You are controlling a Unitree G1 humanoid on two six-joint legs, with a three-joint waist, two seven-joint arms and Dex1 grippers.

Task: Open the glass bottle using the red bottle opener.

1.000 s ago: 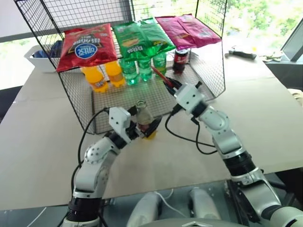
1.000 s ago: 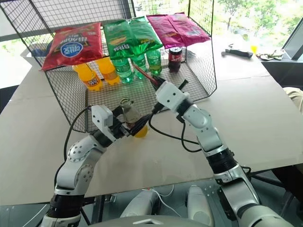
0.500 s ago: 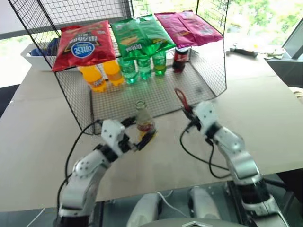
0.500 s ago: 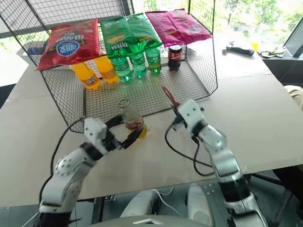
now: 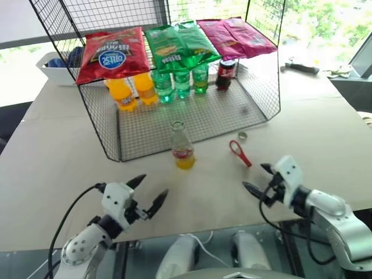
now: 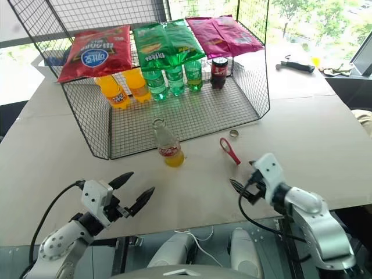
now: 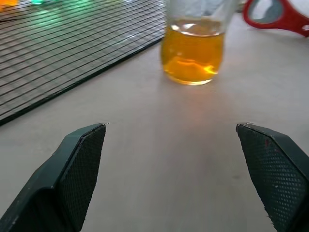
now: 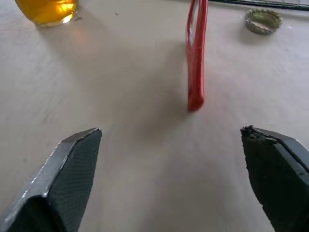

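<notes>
With cap off, small clear glass bottle (image 5: 182, 146) stands upright on desk (image 5: 58, 168) just outside wire rack (image 5: 192, 110) – yellow-orange liquid low inside. Red ring-headed bottle opener (image 5: 239, 153) rests on its narrow edge right of it, loose metal cap (image 5: 243, 136) just beyond. Left gripper (image 5: 147, 196) and right gripper (image 5: 259, 178) both spread wide, empty, near desk edge. Risk: careless arm sweep tips open bottle – spill.

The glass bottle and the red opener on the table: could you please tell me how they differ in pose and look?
The glass bottle stands upright; the red opener rests on its narrow edge. The bottle is clear, with orange liquid at the bottom and a red label; the opener is solid red with a ring head. Both rest on the table just in front of the wire rack, untouched.
</notes>
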